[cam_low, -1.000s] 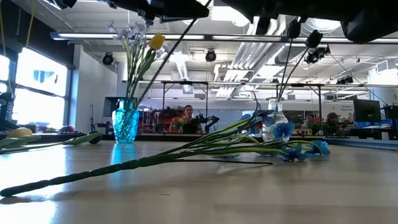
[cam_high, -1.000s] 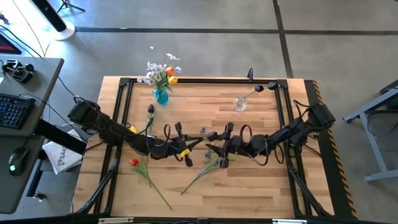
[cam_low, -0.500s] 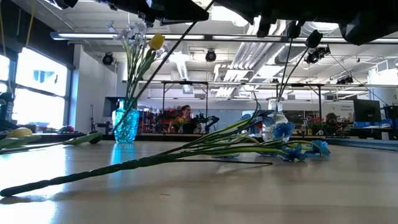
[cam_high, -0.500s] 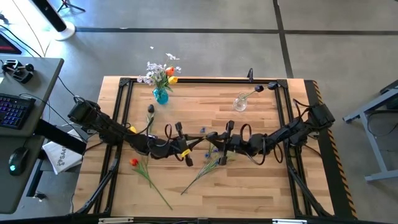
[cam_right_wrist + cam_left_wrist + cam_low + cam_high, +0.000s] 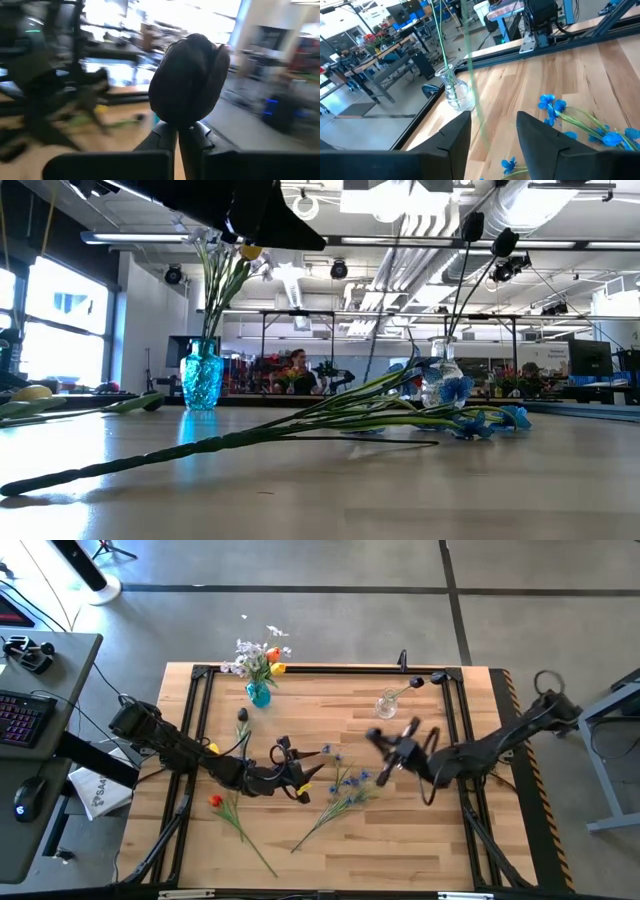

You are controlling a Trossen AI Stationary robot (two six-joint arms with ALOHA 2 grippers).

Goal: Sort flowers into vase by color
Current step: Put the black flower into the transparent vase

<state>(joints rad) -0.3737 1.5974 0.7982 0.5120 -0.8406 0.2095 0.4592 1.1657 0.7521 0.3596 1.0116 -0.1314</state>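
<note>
A dark tulip (image 5: pixel 189 80) is clamped by its neck between the closed fingers of the right gripper (image 5: pixel 392 748), which is held above the middle of the table, right of centre in the overhead frame. It is presumably kept head-up so that its stem can be lowered into the clear vase (image 5: pixel 386 705) just above it in the frame, where two dark blooms are already stood.

The left gripper (image 5: pixel 295 775) is kept low at centre-left with its fingers (image 5: pixel 455 137) spread. A blurred green stem is seen between them, though contact cannot be made out.

The blue flowers (image 5: pixel 345 785) are left lying on the table between the grippers, and the blue vase (image 5: pixel 258 693) is stood at upper left.

Half a second ago the right gripper was set close over the blue flowers. It is now withdrawn to the right.
</note>
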